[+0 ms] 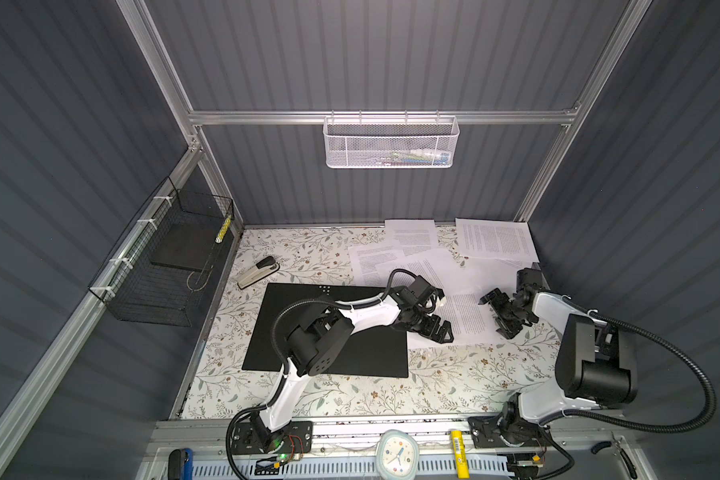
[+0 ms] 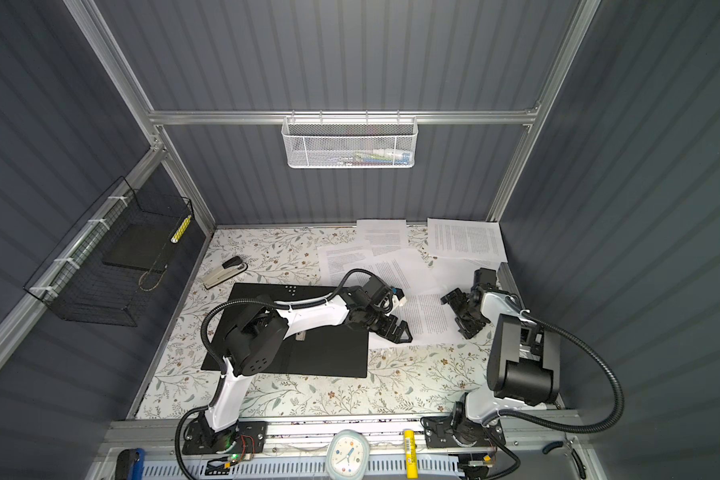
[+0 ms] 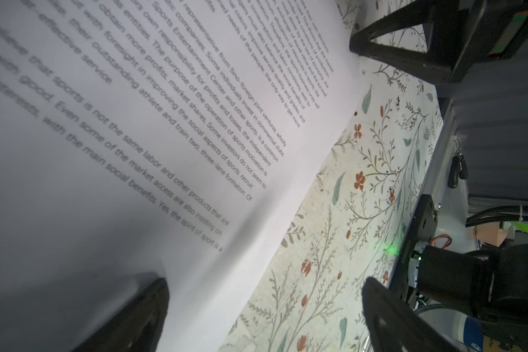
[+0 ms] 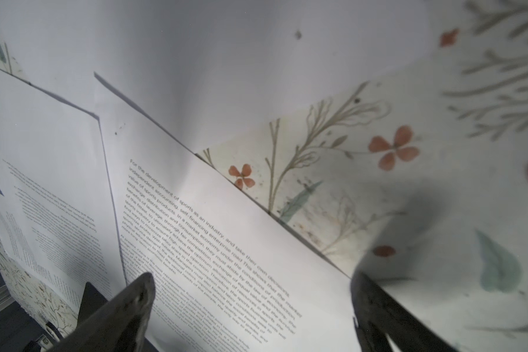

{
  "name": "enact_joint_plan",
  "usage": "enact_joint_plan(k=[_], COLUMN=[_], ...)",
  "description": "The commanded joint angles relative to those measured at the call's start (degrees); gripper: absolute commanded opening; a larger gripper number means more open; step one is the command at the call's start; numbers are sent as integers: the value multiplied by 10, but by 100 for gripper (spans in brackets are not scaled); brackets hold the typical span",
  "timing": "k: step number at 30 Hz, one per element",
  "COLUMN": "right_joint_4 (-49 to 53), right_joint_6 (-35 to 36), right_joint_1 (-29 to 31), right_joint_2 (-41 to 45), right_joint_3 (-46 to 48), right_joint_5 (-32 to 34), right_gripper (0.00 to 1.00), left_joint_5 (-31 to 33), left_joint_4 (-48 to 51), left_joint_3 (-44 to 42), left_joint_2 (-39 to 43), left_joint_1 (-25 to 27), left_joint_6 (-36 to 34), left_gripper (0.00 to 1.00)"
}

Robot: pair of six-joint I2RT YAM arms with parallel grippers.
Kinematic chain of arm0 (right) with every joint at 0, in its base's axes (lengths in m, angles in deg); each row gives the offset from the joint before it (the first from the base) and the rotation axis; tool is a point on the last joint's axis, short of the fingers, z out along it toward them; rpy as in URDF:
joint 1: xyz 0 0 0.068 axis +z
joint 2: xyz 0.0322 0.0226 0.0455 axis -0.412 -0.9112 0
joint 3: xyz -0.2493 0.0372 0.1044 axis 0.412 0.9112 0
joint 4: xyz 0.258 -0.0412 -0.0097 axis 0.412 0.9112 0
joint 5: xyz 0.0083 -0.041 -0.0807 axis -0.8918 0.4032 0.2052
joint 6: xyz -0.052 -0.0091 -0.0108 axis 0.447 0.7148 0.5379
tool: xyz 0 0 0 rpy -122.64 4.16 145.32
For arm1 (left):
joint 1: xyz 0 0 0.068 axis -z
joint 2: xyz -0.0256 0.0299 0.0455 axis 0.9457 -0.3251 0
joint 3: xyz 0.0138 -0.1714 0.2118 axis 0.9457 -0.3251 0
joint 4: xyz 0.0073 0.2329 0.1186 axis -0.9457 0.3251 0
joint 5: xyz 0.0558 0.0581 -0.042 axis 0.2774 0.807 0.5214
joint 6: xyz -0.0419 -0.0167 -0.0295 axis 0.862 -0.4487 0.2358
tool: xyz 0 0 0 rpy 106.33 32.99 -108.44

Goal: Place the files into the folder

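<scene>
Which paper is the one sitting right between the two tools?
The front sheet, beside the open black folder, with the left tool and right tool at its sides. The other papers lie farther back, near the wall.

Table (image 1: 454, 386), floral-patterned top. On it: black folder (image 1: 371, 357) lying flat, left of middle; stapler (image 1: 257, 272) far left; printed sheets (image 1: 495, 241) overlapping, far right.

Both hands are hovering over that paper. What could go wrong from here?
1. The white printed paper sheets overlap, so lifting the nearest one might drag its neighbours along.
2. It lies flat on the flowered tablecloth; the open left hand and right hand could crumple it or miss its edge.
3. The left arm hangs over the open black folder and may block the way in.
</scene>
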Motion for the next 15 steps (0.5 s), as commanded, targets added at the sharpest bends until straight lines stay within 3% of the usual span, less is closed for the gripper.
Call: enact_joint_plan(k=[1,8,15], right_joint_4=[31,5,-117], right_joint_6=[-4,43,76], right_joint_1=[18,28,40], right_joint_2=[-46,-20,23], right_joint_3=[27,37,90], right_joint_5=[-45,-127,-283], right_gripper=[99,99,99], left_joint_5=[43,59,65], left_joint_4=[71,70,60], left_joint_3=[-38,-50,-61], left_joint_2=[-40,-33,-35], left_joint_1=[-17,-18,-20], left_joint_6=[-20,-44,-58], left_gripper=[100,100,100])
